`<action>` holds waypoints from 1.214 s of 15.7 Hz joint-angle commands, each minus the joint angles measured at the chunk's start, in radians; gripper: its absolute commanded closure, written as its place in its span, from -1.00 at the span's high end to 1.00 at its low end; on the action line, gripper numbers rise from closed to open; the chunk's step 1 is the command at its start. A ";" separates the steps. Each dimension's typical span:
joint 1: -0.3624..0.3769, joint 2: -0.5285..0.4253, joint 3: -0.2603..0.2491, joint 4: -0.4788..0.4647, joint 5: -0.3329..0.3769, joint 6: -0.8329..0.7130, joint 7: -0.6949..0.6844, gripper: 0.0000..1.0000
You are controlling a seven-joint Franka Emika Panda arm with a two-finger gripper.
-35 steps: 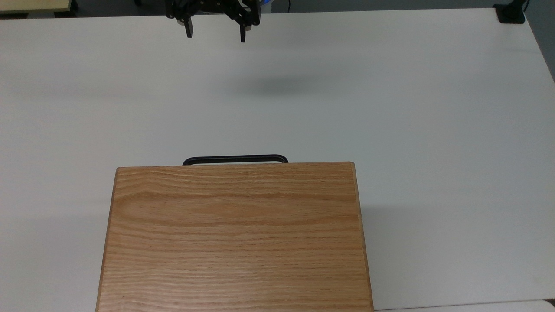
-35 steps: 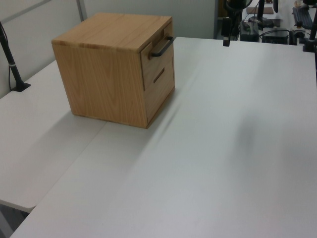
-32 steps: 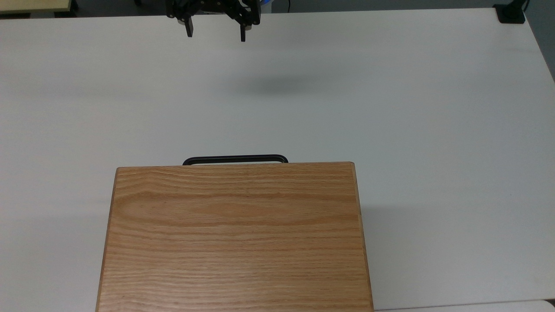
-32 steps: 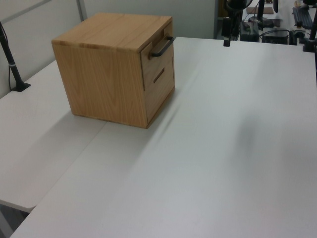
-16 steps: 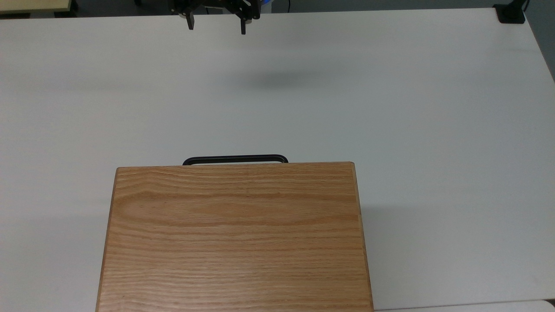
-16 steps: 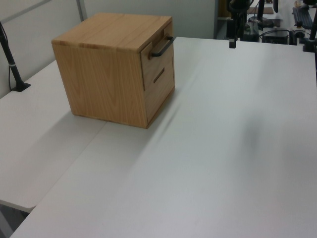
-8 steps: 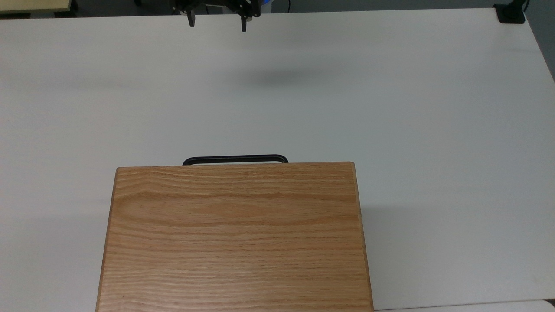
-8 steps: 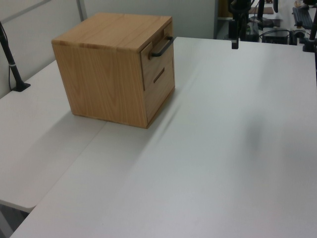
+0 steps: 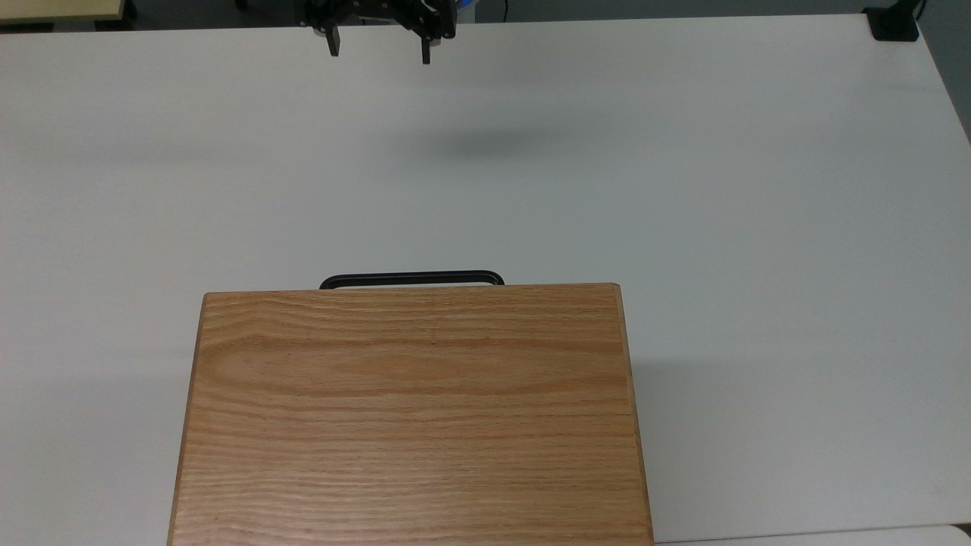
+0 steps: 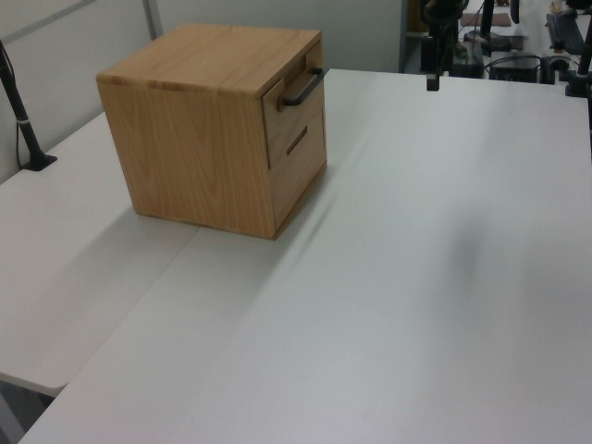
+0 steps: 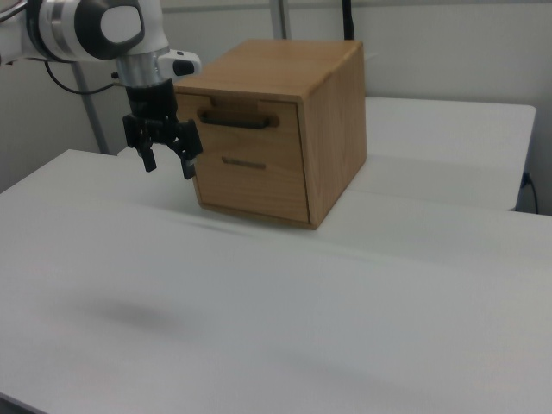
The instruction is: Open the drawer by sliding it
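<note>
Gripper [image 11: 168, 164]: I see it hanging above the white desk [image 11: 285, 319], fingers spread apart and holding nothing, well apart from the cabinet in the top view.
Drawer [image 11: 246, 129]: upper front of the oak cabinet [image 11: 332, 129], at the right view's centre; it looks closed, though I can't be sure from here.
Handle [image 9: 412, 278]: black bar across the drawer front, untouched, jutting past the cabinet top edge in the top view.
</note>
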 commanded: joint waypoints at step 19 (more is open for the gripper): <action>-0.047 0.084 -0.003 0.018 -0.055 0.432 -0.875 1.00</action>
